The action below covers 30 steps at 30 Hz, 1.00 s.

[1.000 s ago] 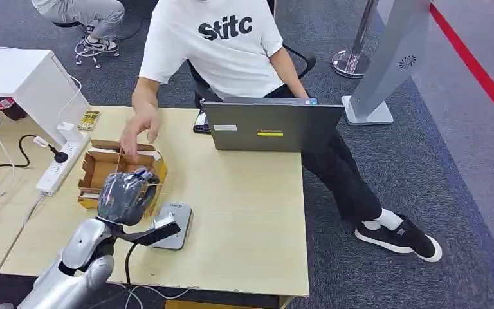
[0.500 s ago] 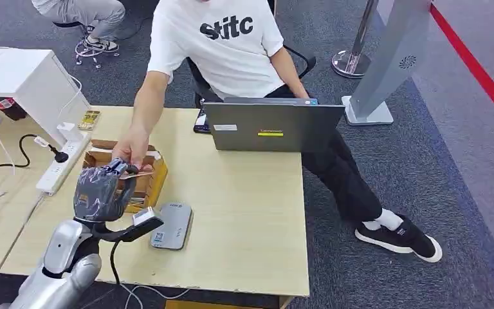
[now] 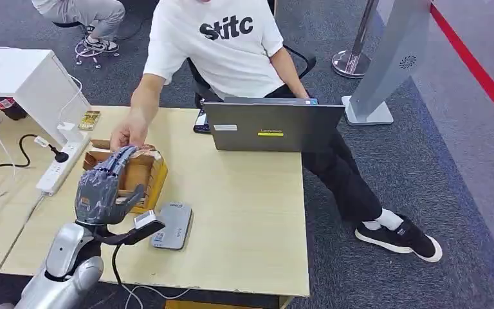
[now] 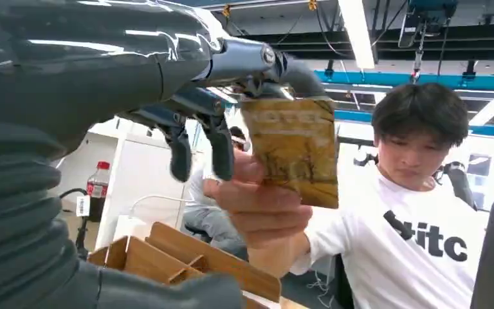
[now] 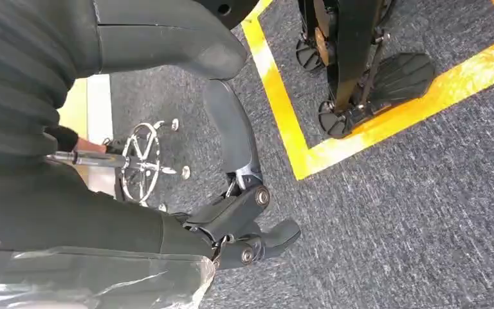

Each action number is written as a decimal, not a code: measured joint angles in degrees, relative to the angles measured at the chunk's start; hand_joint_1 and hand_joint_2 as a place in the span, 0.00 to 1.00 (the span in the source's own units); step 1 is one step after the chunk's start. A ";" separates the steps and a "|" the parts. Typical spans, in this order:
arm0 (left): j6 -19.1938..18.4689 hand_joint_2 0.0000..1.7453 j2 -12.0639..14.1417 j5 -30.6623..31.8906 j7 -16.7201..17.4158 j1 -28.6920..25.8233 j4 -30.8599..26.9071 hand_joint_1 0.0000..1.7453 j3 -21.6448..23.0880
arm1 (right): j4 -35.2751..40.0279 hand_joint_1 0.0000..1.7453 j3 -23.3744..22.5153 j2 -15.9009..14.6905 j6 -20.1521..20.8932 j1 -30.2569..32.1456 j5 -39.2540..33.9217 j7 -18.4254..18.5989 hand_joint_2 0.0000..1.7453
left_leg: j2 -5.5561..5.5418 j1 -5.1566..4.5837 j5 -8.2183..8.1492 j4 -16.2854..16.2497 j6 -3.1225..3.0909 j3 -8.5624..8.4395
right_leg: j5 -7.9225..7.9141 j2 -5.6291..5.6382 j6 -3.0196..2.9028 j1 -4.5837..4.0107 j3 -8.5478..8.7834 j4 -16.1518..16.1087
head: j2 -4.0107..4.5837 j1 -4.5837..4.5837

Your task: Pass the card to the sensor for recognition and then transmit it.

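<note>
My left hand (image 3: 103, 183) hovers over the cardboard box (image 3: 151, 177) with its fingers stretched out and apart. A person's hand (image 3: 125, 133) meets my fingertips and grips the yellow-brown card (image 4: 292, 151). In the left wrist view one of my fingers (image 4: 276, 67) lies at the card's upper edge while the person's thumb presses on its face. The grey card sensor (image 3: 173, 225) lies flat on the table (image 3: 244, 212), just right of my wrist. My right hand (image 5: 244, 225) hangs over the carpet with its fingers loosely bent, holding nothing.
The person in a white shirt (image 3: 222, 48) sits across the table behind an open laptop (image 3: 273, 125). A power strip (image 3: 58, 167) with cables and a white case (image 3: 19, 80) stand at the left. A grey stand (image 3: 386, 64) rises on the carpet at the back right.
My left hand went from above the front of the box left to the person's hand. Its fingers have spread apart, and the card now sits in the person's grip.
</note>
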State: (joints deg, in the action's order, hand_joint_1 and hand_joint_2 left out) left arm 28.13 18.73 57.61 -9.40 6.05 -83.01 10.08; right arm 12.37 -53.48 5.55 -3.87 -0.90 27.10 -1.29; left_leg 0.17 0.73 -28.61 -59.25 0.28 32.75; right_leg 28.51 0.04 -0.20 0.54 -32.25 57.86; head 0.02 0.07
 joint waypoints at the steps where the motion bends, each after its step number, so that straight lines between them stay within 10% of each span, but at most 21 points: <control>1: 0.00 1.00 -0.09 0.02 -0.02 -0.02 0.00 0.00 0.00 | 0.00 0.00 -0.06 0.00 0.00 0.00 0.00 0.00 1.00 | 0.00 0.00 0.00 0.00 0.00 0.00 | 0.00 0.00 0.00 0.00 0.00 0.00 | 0.02 0.00; 12: -0.11 1.00 -0.55 0.66 -0.44 -0.86 -0.11 0.00 0.00 | 0.00 0.00 -0.55 0.02 0.00 0.00 0.15 0.02 1.00 | 0.00 0.01 0.01 0.00 0.01 -0.01 | 0.00 0.00 -0.01 0.00 0.00 0.00 | 0.00 0.00; 30: -16.48 1.00 4.96 3.76 3.41 -6.25 -3.04 0.00 2.54 | 0.00 0.00 -2.97 0.04 0.44 0.01 1.77 -0.07 1.00 | 0.00 0.03 0.01 0.01 0.01 -0.01 | 0.01 0.00 -0.01 0.00 -0.01 0.01 | 0.02 0.00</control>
State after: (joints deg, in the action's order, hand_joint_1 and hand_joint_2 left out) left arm 11.65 23.69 61.37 -5.99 -0.21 -86.05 12.61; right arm 12.37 -56.46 5.60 -3.43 -0.89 28.87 -1.35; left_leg 0.17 0.77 -28.60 -59.24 0.29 32.75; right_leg 28.52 0.04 -0.21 0.53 -32.26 57.87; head 0.04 0.07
